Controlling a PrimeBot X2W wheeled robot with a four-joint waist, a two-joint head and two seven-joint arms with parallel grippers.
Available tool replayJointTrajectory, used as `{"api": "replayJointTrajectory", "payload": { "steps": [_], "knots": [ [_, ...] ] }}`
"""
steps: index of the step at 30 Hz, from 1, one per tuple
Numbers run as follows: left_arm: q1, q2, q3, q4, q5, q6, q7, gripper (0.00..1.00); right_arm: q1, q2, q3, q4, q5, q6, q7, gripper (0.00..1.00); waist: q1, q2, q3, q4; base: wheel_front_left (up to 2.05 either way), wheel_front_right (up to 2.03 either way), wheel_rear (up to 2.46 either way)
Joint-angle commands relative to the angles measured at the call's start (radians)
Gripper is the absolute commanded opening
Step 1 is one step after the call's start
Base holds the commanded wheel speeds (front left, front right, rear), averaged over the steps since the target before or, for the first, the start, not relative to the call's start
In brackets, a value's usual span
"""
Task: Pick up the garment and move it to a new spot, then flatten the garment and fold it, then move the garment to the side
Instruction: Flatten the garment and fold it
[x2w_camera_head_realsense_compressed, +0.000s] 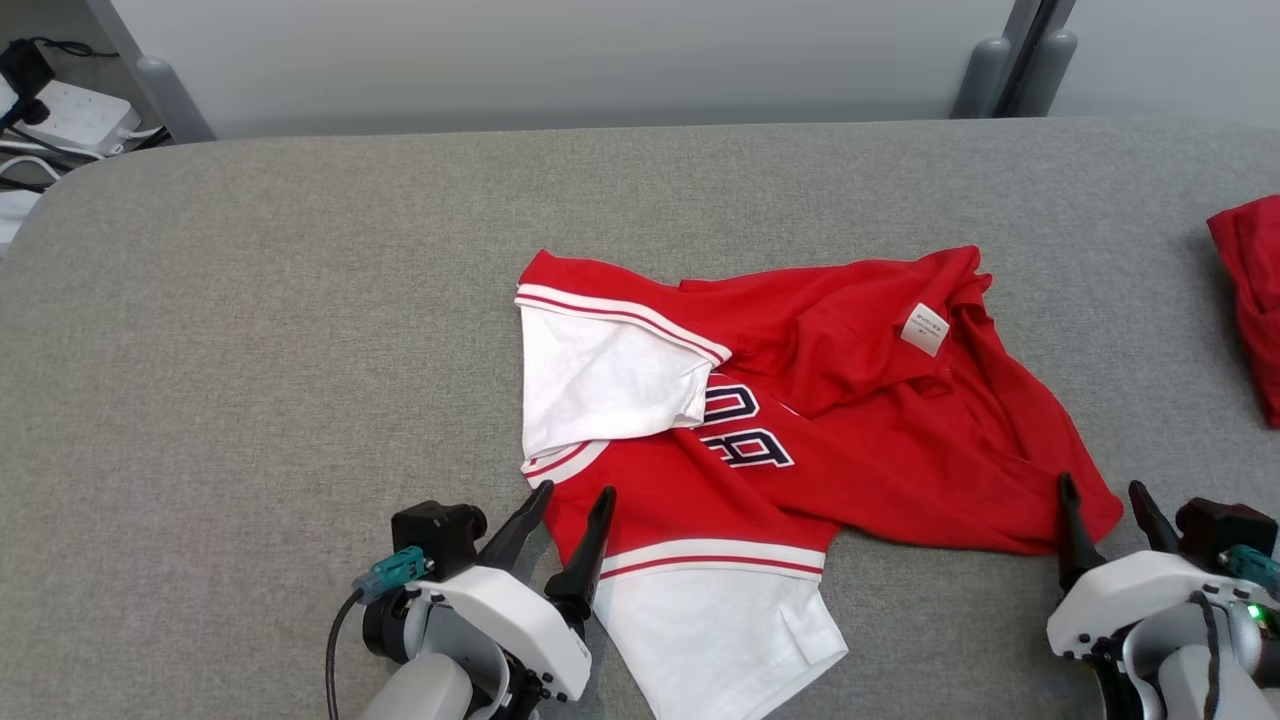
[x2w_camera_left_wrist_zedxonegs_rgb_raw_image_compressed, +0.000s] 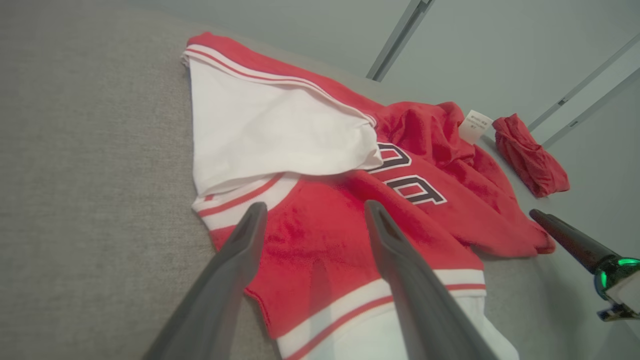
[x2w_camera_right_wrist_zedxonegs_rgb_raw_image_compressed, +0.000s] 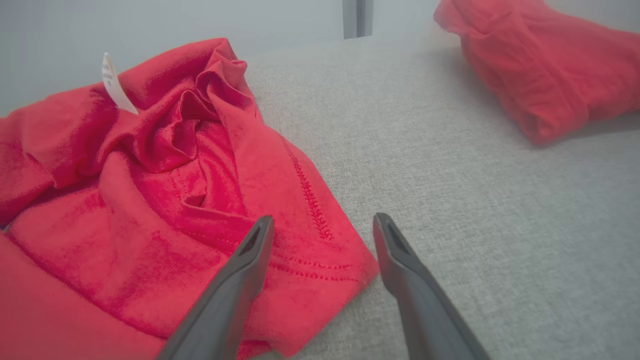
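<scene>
Left gripper (x2w_camera_head_realsense_compressed: 576, 490): jaws wide, over garment (x2w_camera_head_realsense_compressed: 900, 440) edge | right gripper (x2w_camera_head_realsense_compressed: 1101, 483): wide, at corner

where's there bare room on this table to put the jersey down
Widest free patch: the table left of the jersey, out to its rounded left edge. A bare strip runs behind the jersey along the far edge. Rightward, only a narrower gap before the red cloth. Crowded near edge: left gripper and right gripper, both open, at the jersey's edge.
</scene>
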Motion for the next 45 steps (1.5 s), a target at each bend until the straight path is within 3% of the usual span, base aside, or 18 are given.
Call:
{"api": "replayJointTrajectory", "payload": {
  "steps": [1,10,11,12,14,16,17,23,28,37,45],
  "knots": [
    [-0.004,0.010,0.021,-0.033,-0.008,-0.005,0.002,1.00,0.017,-0.009,0.012,-0.030,-0.010,0.000,-0.013,1.00,0.0000,0.0000,0.000,0.003,0.00,0.00,0.00],
    [0.057,0.036,-0.023,-0.144,0.010,0.007,0.047,1.00,0.066,-0.002,-0.056,-0.064,0.025,0.000,-0.013,0.99,0.0000,0.0000,0.008,0.014,0.00,0.00,0.00],
    [0.065,0.041,-0.033,-0.155,0.013,0.008,0.061,1.00,0.061,-0.001,-0.056,-0.060,0.029,0.000,-0.013,0.81,0.0000,0.0000,0.007,0.014,0.00,0.00,0.00],
    [0.072,0.046,-0.043,-0.167,0.017,0.009,0.076,1.00,0.057,0.000,-0.055,-0.054,0.032,0.000,-0.013,0.49,0.0000,0.0000,0.005,0.014,0.00,0.00,0.00],
    [0.084,0.055,-0.059,-0.187,0.024,0.015,0.104,1.00,0.050,0.000,-0.055,-0.037,0.038,0.000,-0.013,0.25,0.0000,0.0000,0.003,0.020,0.00,0.00,0.00],
    [0.093,0.062,-0.070,-0.208,0.027,0.021,0.124,1.00,0.046,-0.001,-0.054,-0.021,0.040,0.000,-0.013,0.13,0.0000,0.0000,0.001,0.025,0.00,0.00,0.00],
    [0.097,0.065,-0.072,-0.218,0.027,0.024,0.132,1.00,0.045,-0.001,-0.054,-0.017,0.041,0.000,-0.013,0.00,0.0000,0.0000,0.001,0.027,0.00,0.00,0.00],
    [0.122,0.087,-0.096,-0.273,0.021,0.034,0.196,1.00,0.046,-0.007,-0.046,-0.016,0.043,0.000,-0.013,0.00,0.0000,0.0000,0.009,0.032,0.00,0.00,0.00],
    [0.137,0.116,-0.158,-0.288,0.023,0.029,0.331,1.00,0.047,-0.014,-0.047,-0.025,0.038,0.000,-0.013,0.00,0.0000,0.0000,0.011,0.029,0.00,0.00,0.00],
    [0.151,0.159,-0.217,-0.346,0.042,0.064,0.482,1.00,0.050,-0.014,-0.049,-0.044,0.029,0.000,-0.013,0.00,0.0000,0.0000,0.026,0.020,0.00,0.00,0.00],
    [0.154,0.152,-0.198,-0.366,0.025,0.096,0.486,1.00,0.043,-0.014,-0.044,-0.052,0.031,0.000,-0.013,0.00,0.0000,0.0000,0.049,0.008,0.00,0.00,0.00]
  ]
}}
